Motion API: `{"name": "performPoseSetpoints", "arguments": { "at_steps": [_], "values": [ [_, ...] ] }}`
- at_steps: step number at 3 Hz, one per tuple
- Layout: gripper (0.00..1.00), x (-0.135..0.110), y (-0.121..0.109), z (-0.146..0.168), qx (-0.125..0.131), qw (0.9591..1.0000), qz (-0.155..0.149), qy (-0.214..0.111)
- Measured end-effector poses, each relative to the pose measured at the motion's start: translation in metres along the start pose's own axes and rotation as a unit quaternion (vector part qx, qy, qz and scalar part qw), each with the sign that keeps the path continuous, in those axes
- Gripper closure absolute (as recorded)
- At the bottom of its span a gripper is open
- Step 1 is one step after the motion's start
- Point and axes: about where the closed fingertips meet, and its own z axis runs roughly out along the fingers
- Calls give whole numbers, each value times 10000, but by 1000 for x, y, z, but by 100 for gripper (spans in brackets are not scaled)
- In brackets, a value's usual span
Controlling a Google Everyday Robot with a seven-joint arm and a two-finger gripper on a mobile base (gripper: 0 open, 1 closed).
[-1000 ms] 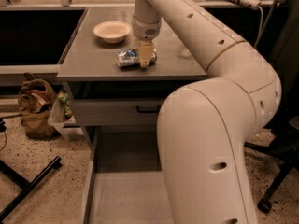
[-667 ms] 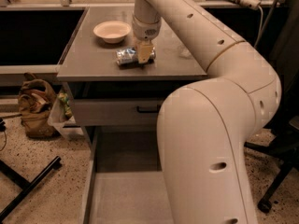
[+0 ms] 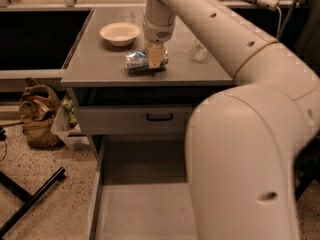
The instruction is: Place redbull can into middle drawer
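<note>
The redbull can (image 3: 136, 60) lies on its side on the grey countertop (image 3: 100, 69), near the front edge, just in front of a white bowl (image 3: 120, 33). My gripper (image 3: 156, 59) points straight down from the white arm and sits over the can's right end, touching or nearly touching it. The can rests on the counter. The middle drawer (image 3: 140, 209) stands pulled out below the counter, its flat grey base bare; my arm's large white body hides its right part.
A grey drawer with a black handle (image 3: 160, 117) is closed under the counter. A clear plastic bottle (image 3: 199, 49) lies at the counter's right. A brown bag (image 3: 37, 114) and black stand legs (image 3: 25, 199) are on the floor at left.
</note>
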Motion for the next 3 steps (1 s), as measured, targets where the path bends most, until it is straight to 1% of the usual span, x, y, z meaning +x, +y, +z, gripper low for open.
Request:
{"name": "performPoseSetpoints", "arguments": {
  "at_steps": [1, 2, 3],
  "values": [
    [100, -6, 10, -45, 760, 9962, 392, -168],
    [100, -12, 39, -59, 1078, 9920, 608, -246],
    [100, -16, 86, -40, 899, 9939, 643, -61]
  ]
}}
